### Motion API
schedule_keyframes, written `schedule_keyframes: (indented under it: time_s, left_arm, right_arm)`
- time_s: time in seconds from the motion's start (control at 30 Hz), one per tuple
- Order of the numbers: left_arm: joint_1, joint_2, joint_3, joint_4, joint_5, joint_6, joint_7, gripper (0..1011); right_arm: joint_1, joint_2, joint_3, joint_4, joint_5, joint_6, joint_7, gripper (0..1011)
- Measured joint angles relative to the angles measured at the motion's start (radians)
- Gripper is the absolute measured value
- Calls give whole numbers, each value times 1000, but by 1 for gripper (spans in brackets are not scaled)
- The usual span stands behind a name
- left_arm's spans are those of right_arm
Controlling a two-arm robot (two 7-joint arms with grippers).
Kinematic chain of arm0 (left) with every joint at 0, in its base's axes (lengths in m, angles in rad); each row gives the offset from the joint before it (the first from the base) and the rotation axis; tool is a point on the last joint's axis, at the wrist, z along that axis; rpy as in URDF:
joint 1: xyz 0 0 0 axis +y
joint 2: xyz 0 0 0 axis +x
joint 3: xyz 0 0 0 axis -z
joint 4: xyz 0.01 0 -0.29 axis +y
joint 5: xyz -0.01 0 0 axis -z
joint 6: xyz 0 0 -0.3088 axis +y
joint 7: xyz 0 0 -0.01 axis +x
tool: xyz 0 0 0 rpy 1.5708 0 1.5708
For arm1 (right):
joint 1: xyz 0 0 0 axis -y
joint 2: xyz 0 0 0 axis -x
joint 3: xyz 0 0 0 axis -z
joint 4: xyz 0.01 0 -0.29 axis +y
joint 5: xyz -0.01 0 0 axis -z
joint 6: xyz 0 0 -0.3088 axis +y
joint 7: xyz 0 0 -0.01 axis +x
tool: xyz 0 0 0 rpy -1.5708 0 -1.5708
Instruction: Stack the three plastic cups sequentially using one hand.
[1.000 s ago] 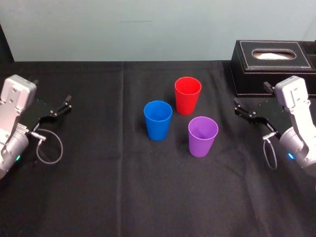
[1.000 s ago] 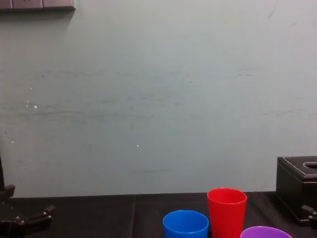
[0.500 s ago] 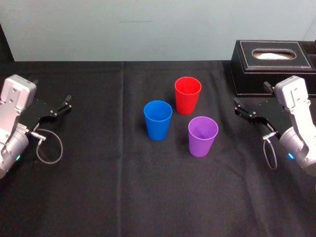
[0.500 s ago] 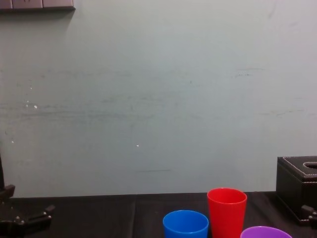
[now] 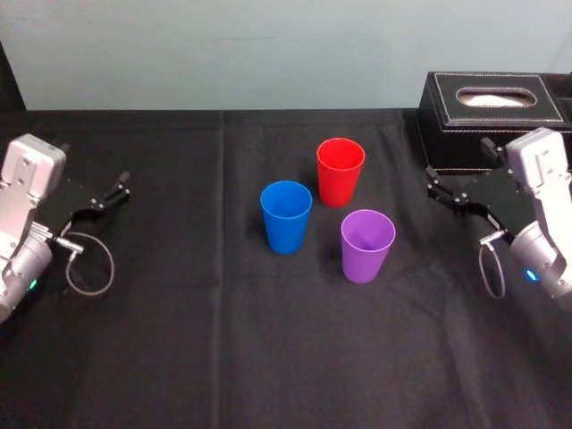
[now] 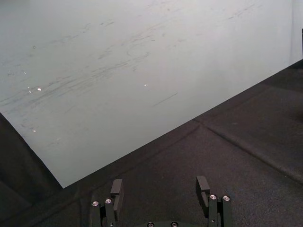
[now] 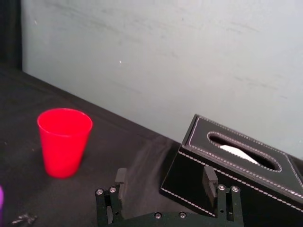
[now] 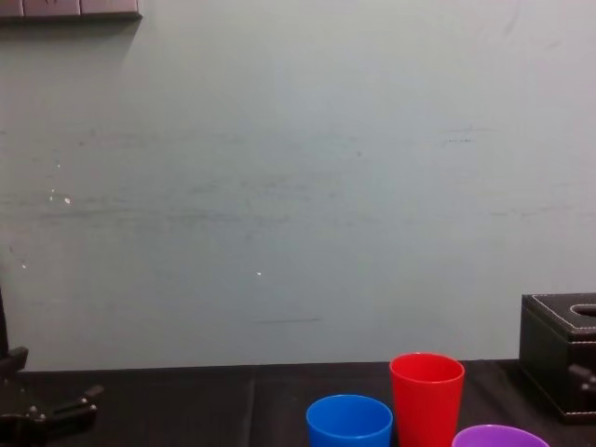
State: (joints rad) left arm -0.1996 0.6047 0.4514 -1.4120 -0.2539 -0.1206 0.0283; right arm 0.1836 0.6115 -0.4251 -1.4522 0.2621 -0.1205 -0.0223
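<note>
my right end effector (image 7: 164,174), fingers apart, just edged up at the worktop's (image 5: 223,340) right edge, reach probably starting. red cup (image 5: 340,170), blue cup (image 5: 286,214), purple cup (image 5: 367,243) unstacked. left end effector (image 6: 160,183) idle, apart.

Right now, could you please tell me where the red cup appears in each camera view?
Head view: red cup, near centre, behind the blue cup and purple cup.
Chest view: red cup at the bottom edge, right of centre.
Right wrist view: red cup ahead of the right gripper.
Shared landmark: the black tissue box, on the cup's right.
</note>
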Motion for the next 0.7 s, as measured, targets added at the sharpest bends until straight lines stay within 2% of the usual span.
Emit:
schedule_keyframes:
  time_s: [0.1,0.2,0.23,0.4,0.5,0.57,0.63,0.7]
  left_arm:
    - [0,0,0,0,0,0,0,1005]
    - [0,0,0,0,0,0,0,1005]
    - [0,0,0,0,0,0,0,1005]
    - [0,0,0,0,0,0,0,1005]
    - [0,0,0,0,0,0,0,1005]
    - [0,0,0,0,0,0,0,1005]
    - [0,0,0,0,0,0,0,1005]
    - [0,0,0,0,0,0,0,1005]
  right_arm:
    - [-25,12,19,-37,13,0,8,1003]
    - [-84,40,51,-97,53,-8,37,1003]
    - [-84,40,51,-97,53,-8,37,1003]
    - [-179,79,90,-159,126,-40,107,1003]
    - [-255,102,110,-187,177,-86,166,1003]
    - [-270,105,112,-191,186,-97,179,1003]
    - [-318,112,113,-194,210,-137,227,1003]
    - [-332,112,110,-194,215,-153,246,1003]
